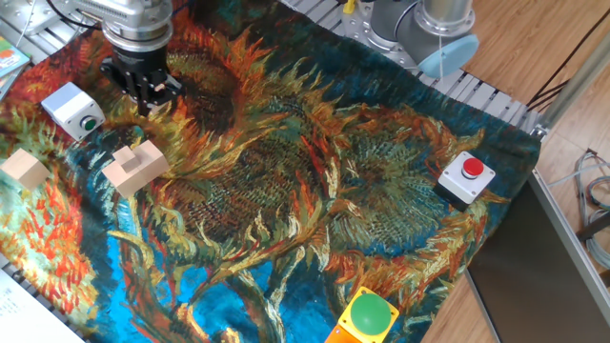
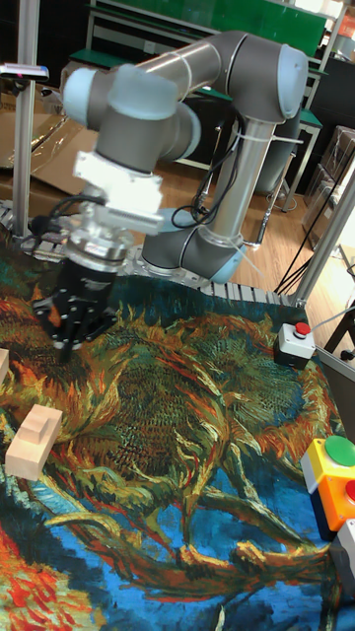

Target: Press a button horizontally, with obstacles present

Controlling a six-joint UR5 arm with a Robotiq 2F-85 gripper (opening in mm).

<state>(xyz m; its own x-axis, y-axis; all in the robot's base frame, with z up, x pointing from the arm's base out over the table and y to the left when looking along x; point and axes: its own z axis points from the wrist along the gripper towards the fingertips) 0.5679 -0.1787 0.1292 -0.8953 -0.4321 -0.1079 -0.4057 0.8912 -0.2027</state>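
Note:
The button (image 1: 89, 123) is small, round and green, set in the near face of a white box (image 1: 67, 102) with grey sides at the far left of the cloth. My gripper (image 1: 145, 105) hangs just right of and behind that box, a short gap away, pointing down. Its black fingers meet in one tip, shut on nothing. In the tall fixed view the gripper (image 2: 64, 353) is well above the cloth. Of the obstacles, a notched wooden block (image 1: 135, 169) (image 2: 33, 439) lies in front of the gripper and a small cube (image 1: 24, 169) lies left of it.
A red button on a white box (image 1: 465, 178) (image 2: 294, 345) stands at the right. A green dome on a yellow box (image 1: 367, 317) (image 2: 332, 463) sits at the near edge. The arm's base (image 1: 419, 33) rises behind the sunflower-print cloth (image 1: 315, 191).

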